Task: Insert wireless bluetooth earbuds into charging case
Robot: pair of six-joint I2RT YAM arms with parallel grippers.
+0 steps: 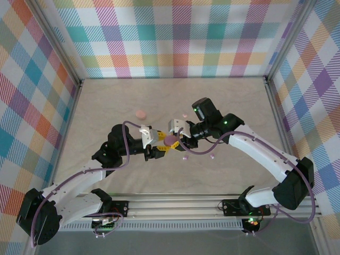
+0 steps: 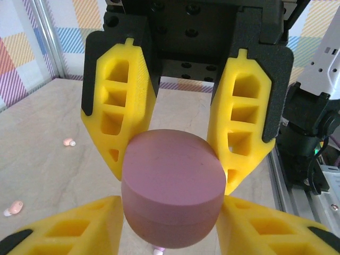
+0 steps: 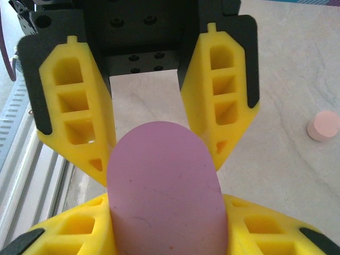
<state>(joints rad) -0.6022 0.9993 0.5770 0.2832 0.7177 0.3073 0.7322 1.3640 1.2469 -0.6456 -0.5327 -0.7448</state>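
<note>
The left gripper (image 2: 170, 226) and right gripper (image 3: 167, 228) meet tip to tip, each pair of yellow fingers pinching the same purple case (image 2: 172, 175) from opposite ends, above the table (image 1: 106, 106). Two earbuds (image 1: 186, 158) lie loose on the table just on the near side of the right gripper; another earbud (image 1: 184, 115) lies just beyond it. A pink puck (image 1: 140, 114) sits beyond the left gripper, apart.
</note>
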